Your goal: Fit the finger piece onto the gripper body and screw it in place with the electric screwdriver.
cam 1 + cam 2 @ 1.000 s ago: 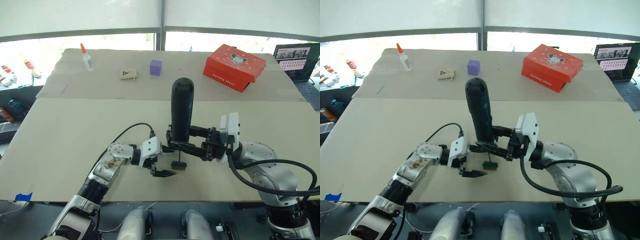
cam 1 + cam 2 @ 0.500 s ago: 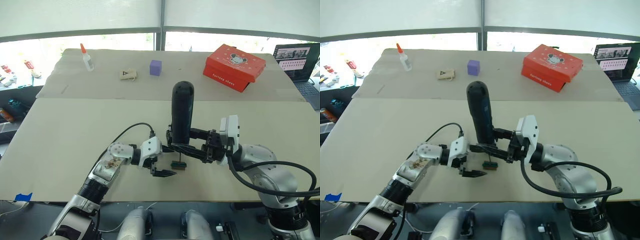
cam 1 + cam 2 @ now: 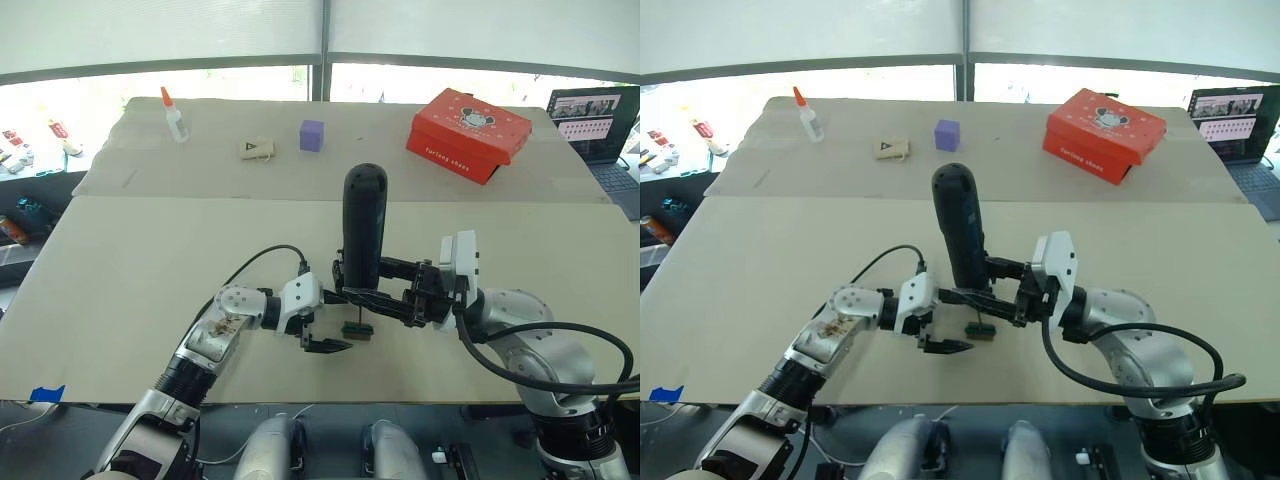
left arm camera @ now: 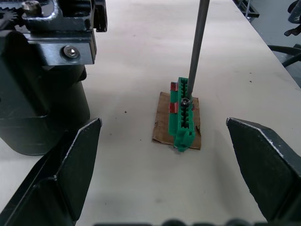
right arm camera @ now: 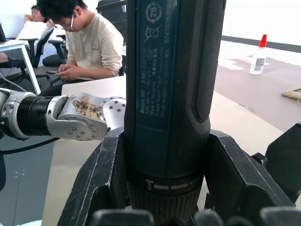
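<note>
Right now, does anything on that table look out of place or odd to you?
One thing: the electric screwdriver, held upright in the right gripper, has its bit on a small green block lying on a scrap of brown card, not on a black gripper part. The open left gripper flanks it. Nothing looks spilled or broken.
</note>
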### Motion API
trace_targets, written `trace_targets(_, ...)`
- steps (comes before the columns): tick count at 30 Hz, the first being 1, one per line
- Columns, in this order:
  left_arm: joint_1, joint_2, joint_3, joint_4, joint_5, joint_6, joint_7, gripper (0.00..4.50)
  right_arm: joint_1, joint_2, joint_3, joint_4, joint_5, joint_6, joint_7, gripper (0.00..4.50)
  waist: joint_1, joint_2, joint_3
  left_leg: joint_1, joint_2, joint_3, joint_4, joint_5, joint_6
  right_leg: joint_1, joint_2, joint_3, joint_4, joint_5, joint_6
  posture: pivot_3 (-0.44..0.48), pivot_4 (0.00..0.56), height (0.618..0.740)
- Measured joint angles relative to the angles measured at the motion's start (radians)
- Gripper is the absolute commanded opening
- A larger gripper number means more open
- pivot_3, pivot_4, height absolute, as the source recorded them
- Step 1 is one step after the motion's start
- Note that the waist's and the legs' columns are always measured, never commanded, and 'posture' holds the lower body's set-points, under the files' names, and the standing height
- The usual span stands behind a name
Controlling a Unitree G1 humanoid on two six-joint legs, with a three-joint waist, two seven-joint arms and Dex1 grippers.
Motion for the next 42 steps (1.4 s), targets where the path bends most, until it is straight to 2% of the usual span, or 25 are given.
trace_targets(18,-0.005,-0.004,0.001,0.004,0.0,0.0,0.0,4.5,-0.033,-0.011,-0.003,-0.023,0.037,0.007,-0.023,1.92,0.001,0.0,0.0,0.0,0.0,0.0,0.0,0.0,0.0,0.0,0.0,0.0,0.0,0.0,0.0,0.0,0.15,0.74)
trace_targets(42,-0.005,-0.004,0.001,0.003,0.0,0.0,0.0,4.5,-0.012,0.005,0.002,0.004,-0.001,-0.004,-0.005,1.92,0.0,0.0,0.0,0.0,0.0,0.0,0.0,0.0,0.0,0.0,0.0,0.0,0.0,0.0,0.0,0.0,0.15,0.74)
